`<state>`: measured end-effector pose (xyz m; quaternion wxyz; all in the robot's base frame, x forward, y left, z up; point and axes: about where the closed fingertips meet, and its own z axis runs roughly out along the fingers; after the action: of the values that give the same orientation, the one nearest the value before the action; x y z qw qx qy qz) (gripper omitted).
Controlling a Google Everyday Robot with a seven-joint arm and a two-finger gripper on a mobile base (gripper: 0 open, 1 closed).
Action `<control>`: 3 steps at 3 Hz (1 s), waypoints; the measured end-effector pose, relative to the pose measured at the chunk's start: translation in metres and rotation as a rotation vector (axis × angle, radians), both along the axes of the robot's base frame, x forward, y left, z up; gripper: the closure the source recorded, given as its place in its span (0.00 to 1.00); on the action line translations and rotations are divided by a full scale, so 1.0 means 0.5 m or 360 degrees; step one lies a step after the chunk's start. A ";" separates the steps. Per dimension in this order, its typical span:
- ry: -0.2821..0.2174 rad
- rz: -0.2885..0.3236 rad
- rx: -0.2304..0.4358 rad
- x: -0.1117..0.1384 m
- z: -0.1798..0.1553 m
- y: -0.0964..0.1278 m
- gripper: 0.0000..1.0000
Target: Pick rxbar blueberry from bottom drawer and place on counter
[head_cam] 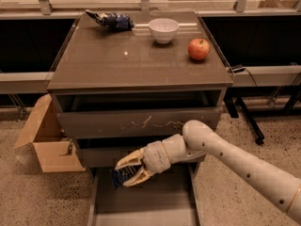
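Observation:
My gripper [126,171] is shut on the rxbar blueberry [119,175], a small dark navy bar with white lettering. It holds the bar above the open bottom drawer [141,206], in front of the middle drawer's face. The white arm reaches in from the lower right. The glossy grey-brown counter [117,62] is above, well over the gripper.
On the counter are a blue-and-white snack bag [109,19] at the back left, a white bowl [163,29] at the back middle and a red apple [199,49] at the right. The scratched drawer front [141,121] sits below the counter. An open cardboard box [47,140] stands on the floor at left.

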<state>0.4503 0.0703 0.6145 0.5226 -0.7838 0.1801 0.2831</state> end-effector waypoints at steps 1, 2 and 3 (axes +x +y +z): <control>-0.0015 -0.0006 0.0001 -0.001 0.009 -0.002 1.00; -0.0143 -0.0063 0.0011 -0.011 0.091 -0.019 1.00; -0.0272 -0.0155 -0.0013 -0.039 0.217 -0.057 1.00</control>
<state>0.4308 0.0418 0.7230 0.5459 -0.7975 0.1740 0.1887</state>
